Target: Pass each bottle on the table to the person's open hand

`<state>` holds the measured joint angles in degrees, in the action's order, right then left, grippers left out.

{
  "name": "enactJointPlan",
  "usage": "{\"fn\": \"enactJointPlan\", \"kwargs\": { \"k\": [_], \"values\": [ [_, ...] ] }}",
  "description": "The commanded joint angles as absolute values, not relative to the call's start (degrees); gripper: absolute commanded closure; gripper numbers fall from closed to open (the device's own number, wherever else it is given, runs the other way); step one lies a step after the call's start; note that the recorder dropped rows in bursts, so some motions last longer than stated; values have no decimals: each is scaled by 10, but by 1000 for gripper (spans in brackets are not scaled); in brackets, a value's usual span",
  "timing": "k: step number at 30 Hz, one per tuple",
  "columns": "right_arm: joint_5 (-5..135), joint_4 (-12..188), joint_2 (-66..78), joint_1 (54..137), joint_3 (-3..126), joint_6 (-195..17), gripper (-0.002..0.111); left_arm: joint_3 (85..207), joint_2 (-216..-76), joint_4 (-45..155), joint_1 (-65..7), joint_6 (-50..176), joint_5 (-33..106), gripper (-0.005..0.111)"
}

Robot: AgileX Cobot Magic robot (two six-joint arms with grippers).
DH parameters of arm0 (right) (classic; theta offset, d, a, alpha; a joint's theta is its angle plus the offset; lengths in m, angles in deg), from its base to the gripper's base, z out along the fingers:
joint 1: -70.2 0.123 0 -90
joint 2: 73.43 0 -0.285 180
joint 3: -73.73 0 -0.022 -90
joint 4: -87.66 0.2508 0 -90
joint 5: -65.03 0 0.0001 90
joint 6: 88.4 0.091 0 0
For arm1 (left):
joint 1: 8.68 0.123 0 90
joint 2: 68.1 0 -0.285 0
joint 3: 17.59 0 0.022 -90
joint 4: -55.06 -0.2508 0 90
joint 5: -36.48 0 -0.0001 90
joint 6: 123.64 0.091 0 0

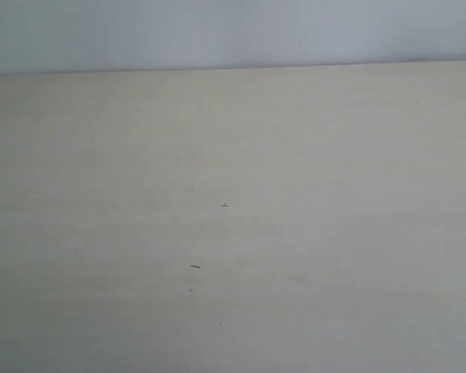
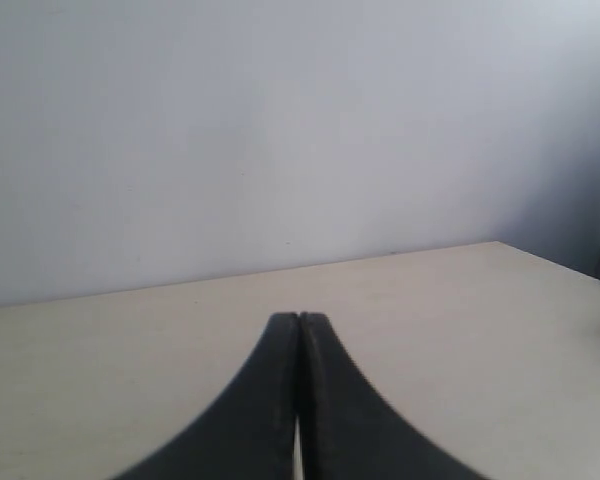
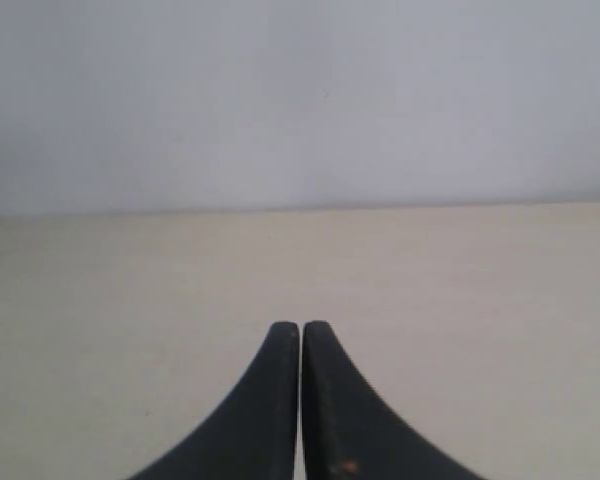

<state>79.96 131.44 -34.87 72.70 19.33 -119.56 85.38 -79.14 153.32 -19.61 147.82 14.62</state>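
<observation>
We read no text, label, brand, number or sign in any view: the pale surface (image 1: 311, 233) carries only tiny dark specks (image 1: 224, 205), and the wall (image 1: 217, 31) is plain.

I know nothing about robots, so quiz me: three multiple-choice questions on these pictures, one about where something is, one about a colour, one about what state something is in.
1. In the exterior view, where does the wall show relative to the table?
A. in a strip along the top
B. down the left side
C. along the bottom

2. What colour is the table?
A. dark green
B. pale beige
C. red

3. How do the left gripper and the right gripper stand?
A. both wide open
B. one clamped on a bottle
C. both shut, with nothing between them

Answers:
1 A, the grey-white wall fills only the band above the table's far edge.
2 B, all three views show the same pale beige top.
3 C, each wrist view shows the black jaws pressed together, empty.
</observation>
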Motion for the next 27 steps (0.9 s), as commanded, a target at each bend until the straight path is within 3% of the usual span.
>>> {"fn": "enactJointPlan", "kwargs": {
  "k": [1,6,17,23,27],
  "values": [
    [718,1306,-518,683,83,-1228,107,852,-789,1533,-194,1477,145,107],
    [663,1306,-656,620,-28,-1230,107,852,-789,1533,-194,1477,145,107],
    [670,1304,-656,602,-35,-1225,107,852,-789,1533,-194,1477,143,107],
    [726,935,-656,602,-35,-908,107,852,-789,1533,-194,1477,143,107],
    [737,905,-656,602,-35,-897,107,852,-789,1533,-194,1477,143,107]
  ]
}}
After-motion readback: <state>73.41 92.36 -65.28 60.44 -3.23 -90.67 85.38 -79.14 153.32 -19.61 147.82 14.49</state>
